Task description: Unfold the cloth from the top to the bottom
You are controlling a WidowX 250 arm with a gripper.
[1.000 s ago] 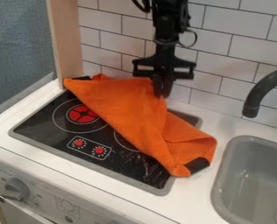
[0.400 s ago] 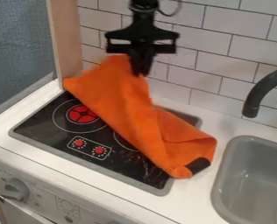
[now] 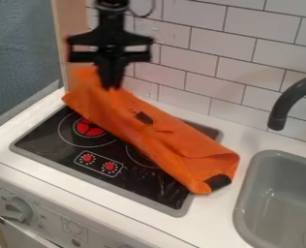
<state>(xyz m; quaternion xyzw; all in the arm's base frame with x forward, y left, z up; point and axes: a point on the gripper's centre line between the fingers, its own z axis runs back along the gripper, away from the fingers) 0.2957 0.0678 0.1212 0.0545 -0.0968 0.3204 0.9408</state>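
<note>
Gripper (image 3: 110, 87) shifted toward wooden post (image 3: 66, 24), pinching orange cloth (image 3: 162, 140); stove (image 3: 45, 136) beneath, tiled wall (image 3: 239, 63) behind, sink (image 3: 272, 181) nearby

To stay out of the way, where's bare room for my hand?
Bare: the white countertop in front of the black stovetop and between it and the grey sink; also the stovetop's front-left part. Crowded: along the orange cloth, diagonally across the stovetop, with the black gripper at the cloth's upper-left end.

Matt orange cloth (image 3: 172, 149), glossy black stovetop (image 3: 42, 136).
</note>
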